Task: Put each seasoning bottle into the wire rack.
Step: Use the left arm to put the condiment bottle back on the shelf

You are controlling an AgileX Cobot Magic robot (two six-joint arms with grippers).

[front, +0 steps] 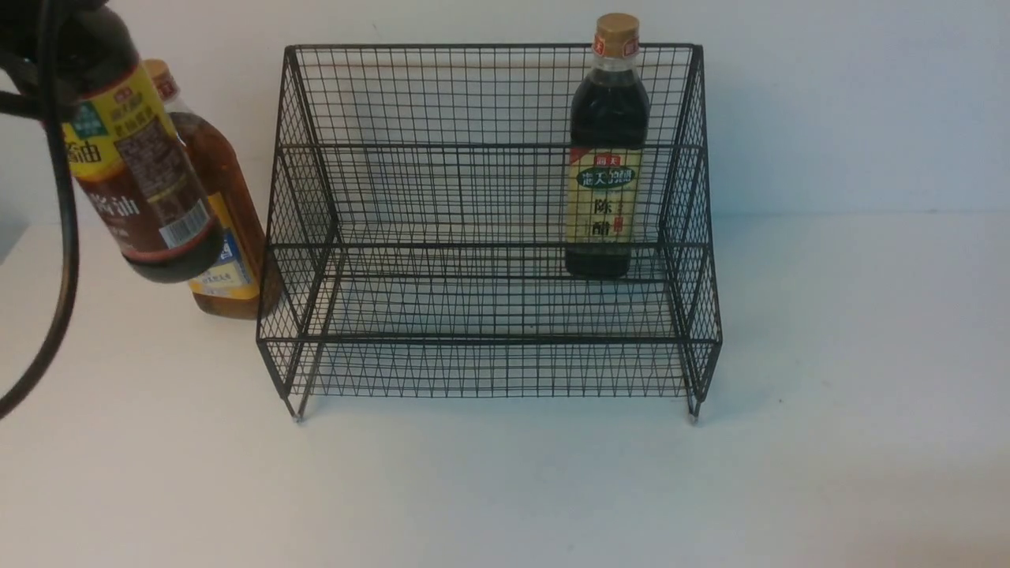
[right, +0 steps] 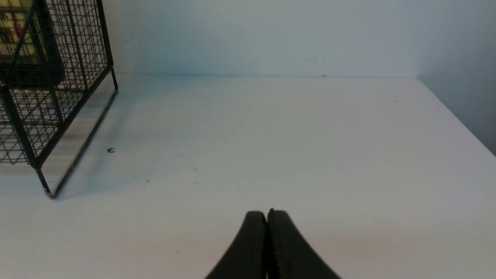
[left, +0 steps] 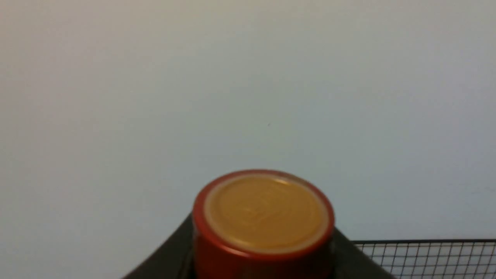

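Gripping the red-necked bottle [front: 146, 170] aloft, tilted, the robot's left claw [left: 263, 240], near the amber bottle [front: 225, 221] standing left of the wire rack [front: 489, 341], dark vinegar bottle [front: 606, 173] upright inside the rack's right part, right claw [right: 267, 217] clenched

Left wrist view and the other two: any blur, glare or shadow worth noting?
Left wrist: gripper fingers blurred, soft sheen on the cap; front: faint pinkish patch at the table's near right corner; right wrist: soft shadow beside the wire rack.
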